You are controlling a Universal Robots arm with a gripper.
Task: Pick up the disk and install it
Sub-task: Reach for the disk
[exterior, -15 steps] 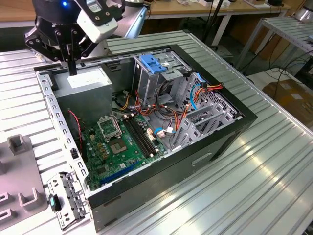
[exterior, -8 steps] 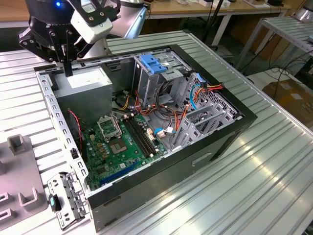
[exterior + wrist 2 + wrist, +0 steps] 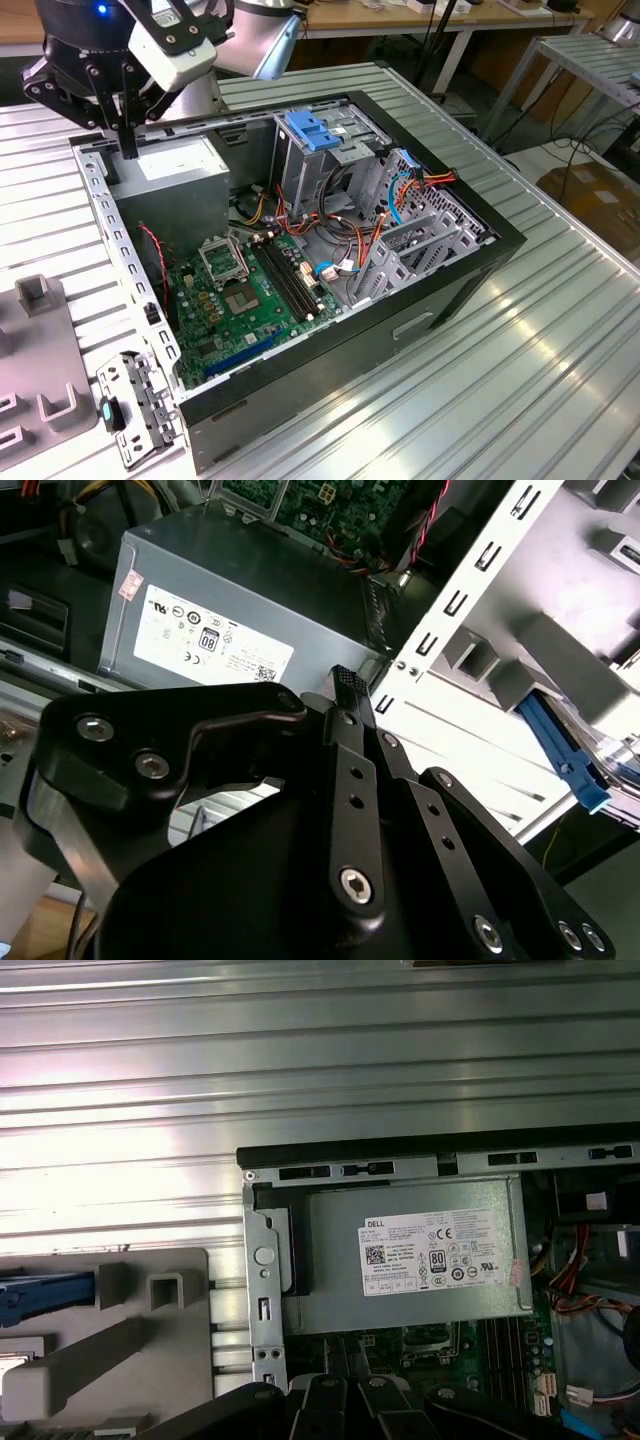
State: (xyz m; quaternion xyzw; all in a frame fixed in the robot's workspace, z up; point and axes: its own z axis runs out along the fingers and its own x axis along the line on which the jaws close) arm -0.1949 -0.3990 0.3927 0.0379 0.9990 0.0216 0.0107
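My gripper hangs shut and empty over the rear corner of the open computer case, at the exterior view's left, just above the grey power supply box. In the second wrist view the gripper shows its fingertips pressed together over the same box. Of the disk, I see a blue side rail lying on the grey fixture outside the case. That rail has silver metal beside it. The rest of the disk is cut off.
A blue slotted plastic bracket sits on the drive cage inside the case. The motherboard and loose coloured cables lie on the case floor. A loose metal bracket rests beside the grey fixture on the ribbed aluminium table.
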